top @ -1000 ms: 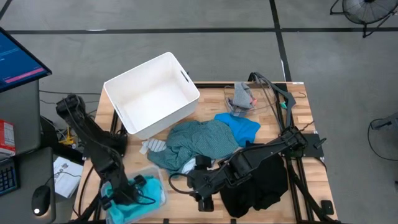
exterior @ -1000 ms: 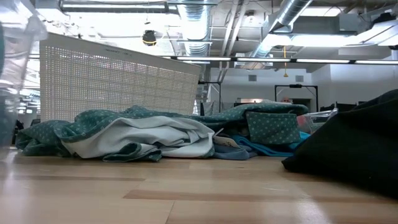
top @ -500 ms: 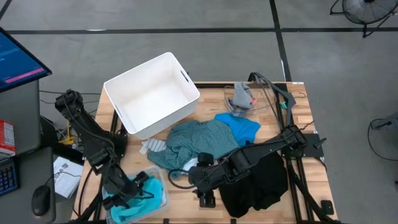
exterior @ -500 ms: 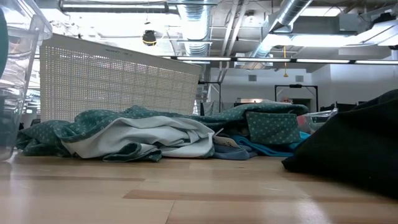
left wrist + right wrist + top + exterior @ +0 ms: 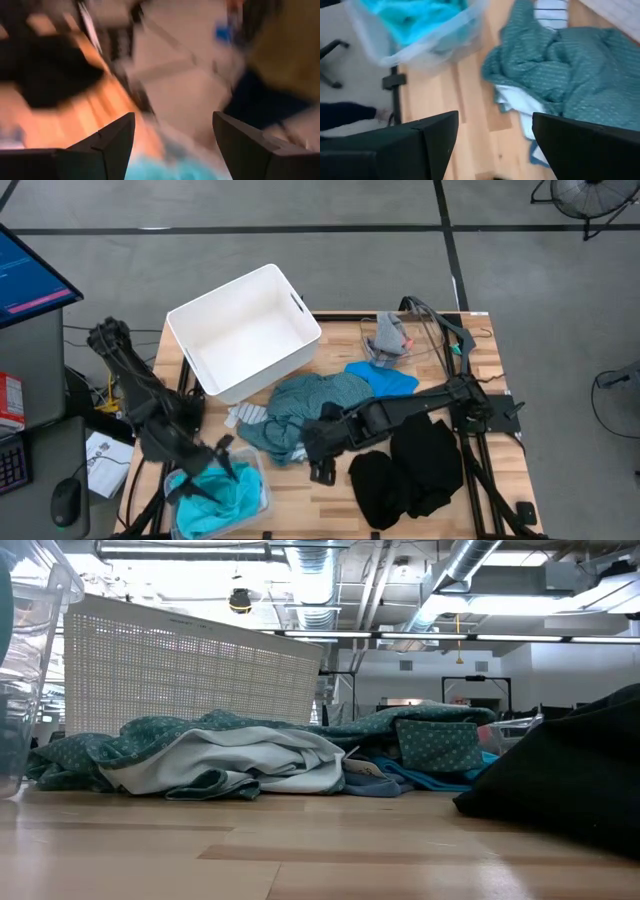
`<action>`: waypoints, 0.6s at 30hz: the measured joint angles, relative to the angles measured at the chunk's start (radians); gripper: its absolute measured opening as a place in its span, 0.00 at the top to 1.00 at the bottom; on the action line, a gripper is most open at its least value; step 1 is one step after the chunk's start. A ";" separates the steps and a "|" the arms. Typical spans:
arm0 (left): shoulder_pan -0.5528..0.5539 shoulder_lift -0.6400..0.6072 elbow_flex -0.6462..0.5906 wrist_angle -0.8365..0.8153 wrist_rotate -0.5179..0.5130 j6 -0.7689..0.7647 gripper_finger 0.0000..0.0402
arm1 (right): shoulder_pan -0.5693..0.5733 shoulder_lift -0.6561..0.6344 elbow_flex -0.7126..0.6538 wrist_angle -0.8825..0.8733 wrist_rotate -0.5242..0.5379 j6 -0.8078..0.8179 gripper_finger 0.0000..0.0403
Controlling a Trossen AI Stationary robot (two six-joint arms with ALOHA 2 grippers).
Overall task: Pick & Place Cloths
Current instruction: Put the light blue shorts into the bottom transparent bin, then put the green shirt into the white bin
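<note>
Wooden table [image 5: 490, 360] carries white bin [image 5: 245, 330], black clothes [image 5: 410, 475], teal-grey shirt [image 5: 315, 408] mid-table, blue shirt [image 5: 385, 380] beside it. Turquoise shirt [image 5: 215, 498] lies in clear tub [image 5: 262, 480]. Left gripper [image 5: 222, 455] above tub, jaws apart, empty. Right gripper [image 5: 318, 465] just beside teal-grey shirt, jaws apart.

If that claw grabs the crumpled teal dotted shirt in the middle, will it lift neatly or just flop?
Probably flop: the teal dotted shirt lies in soft rumpled folds. It likely weighs little, but may drag the white cloth tucked against it.
</note>
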 joint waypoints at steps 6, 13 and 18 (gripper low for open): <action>0.030 -0.115 0.002 0.211 -0.183 0.105 0.38 | -0.073 0.000 0.000 -0.061 0.022 0.064 0.38; 0.149 -0.071 0.002 0.208 -0.382 0.189 0.38 | -0.051 -0.051 -0.001 -0.220 -0.027 0.154 0.38; 0.307 0.029 0.001 0.208 -0.284 0.180 0.38 | 0.045 -0.146 -0.001 -0.238 -0.035 0.231 0.38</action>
